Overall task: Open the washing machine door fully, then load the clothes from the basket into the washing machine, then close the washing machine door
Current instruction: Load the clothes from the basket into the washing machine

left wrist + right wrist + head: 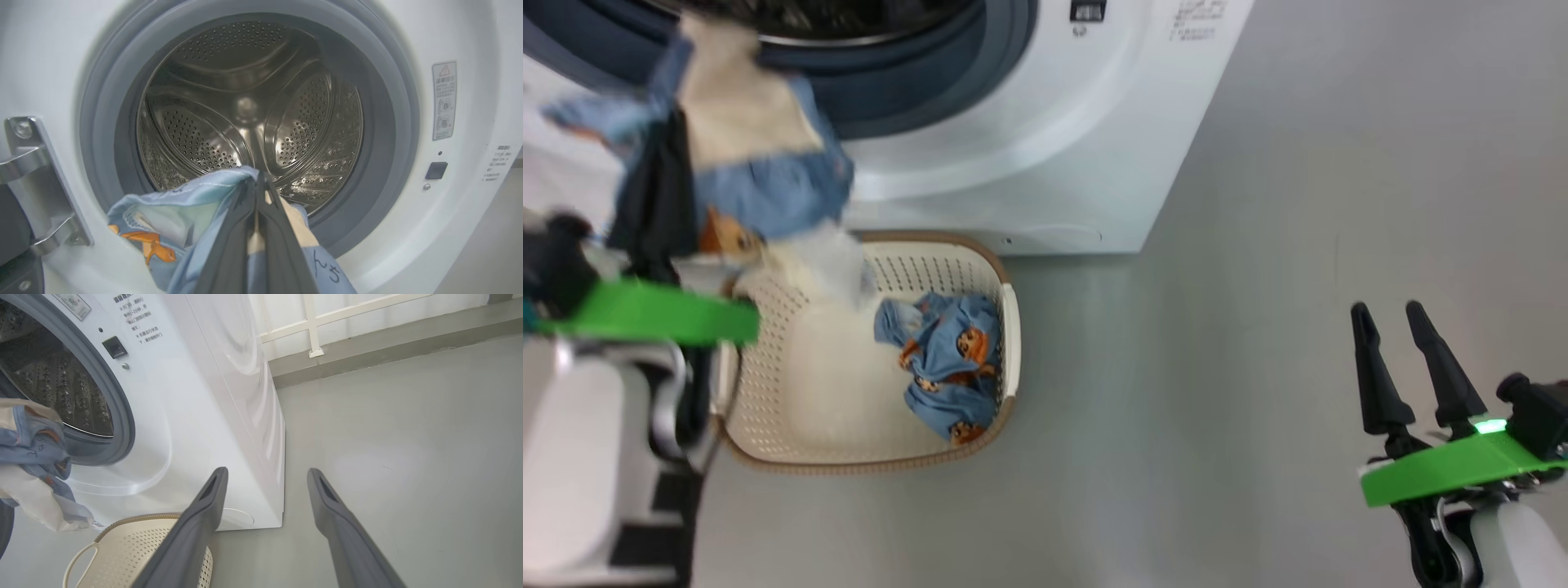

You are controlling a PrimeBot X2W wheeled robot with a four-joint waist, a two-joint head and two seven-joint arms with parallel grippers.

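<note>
A grey warning label (444,100) is spotted on the white front of the washing machine (470,228), right of the drum opening. It is headed by a red triangle with an exclamation mark, and its Chinese characters are too small to be read. Short lines of black Chinese print (137,316) are seen further along that front, also illegible, and dark handwritten marks (327,267) resembling kana are caught on the light blue garment (184,204), unreadable.

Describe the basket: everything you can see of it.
The basket is a small rectangular cream plastic tub with perforated walls, a brown woven-look rim and a white side handle. It stands upright on the grey floor, just in front of the washing machine. One blue printed bundle lies inside, against its right wall.
</note>
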